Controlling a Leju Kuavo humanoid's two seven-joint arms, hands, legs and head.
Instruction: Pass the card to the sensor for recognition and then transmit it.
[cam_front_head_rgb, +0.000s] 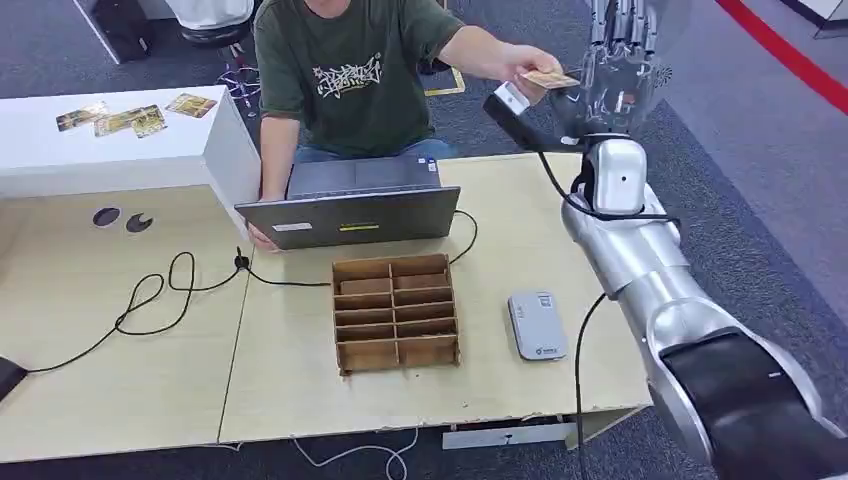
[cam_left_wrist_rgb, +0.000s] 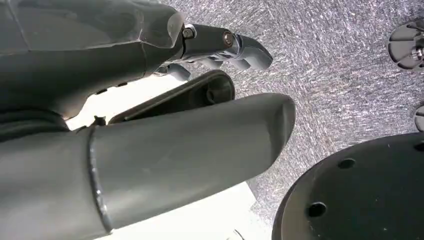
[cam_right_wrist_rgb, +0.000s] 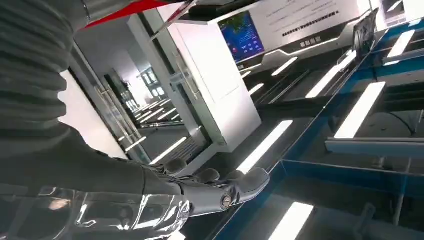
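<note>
On the white side table, well off to the left of the robot's raised fingers, spare cards (cam_front_head_rgb: 135, 118) lie face up. A person (cam_front_head_rgb: 350, 70) in a dark green printed shirt sits behind an open laptop (cam_front_head_rgb: 350, 215), with a wooden compartment box (cam_front_head_rgb: 396, 312) in front of it on the light wooden table (cam_front_head_rgb: 120, 380). Farther right on the table lies the grey sensor (cam_front_head_rgb: 537, 324), flat, well below and apart from both hands.

The person's hand (cam_front_head_rgb: 522, 66) stretches out to the right, holding the card (cam_front_head_rgb: 552, 79) just beside the robot's right hand (cam_front_head_rgb: 622, 60). The card is small, thin and tan with a printed face, held roughly level, its long axis pointing across toward the robot's fingers (cam_front_head_rgb: 622, 22). It lies on the left side of those fingers, near their lower part; whether it touches them cannot be told. The right hand is raised with fingers extended upward and holds nothing. It is plainly the nearer hand for the coming take.

The left hand (cam_left_wrist_rgb: 220, 47) hangs low over grey carpet, fingers nearly straight, nothing in them.
</note>
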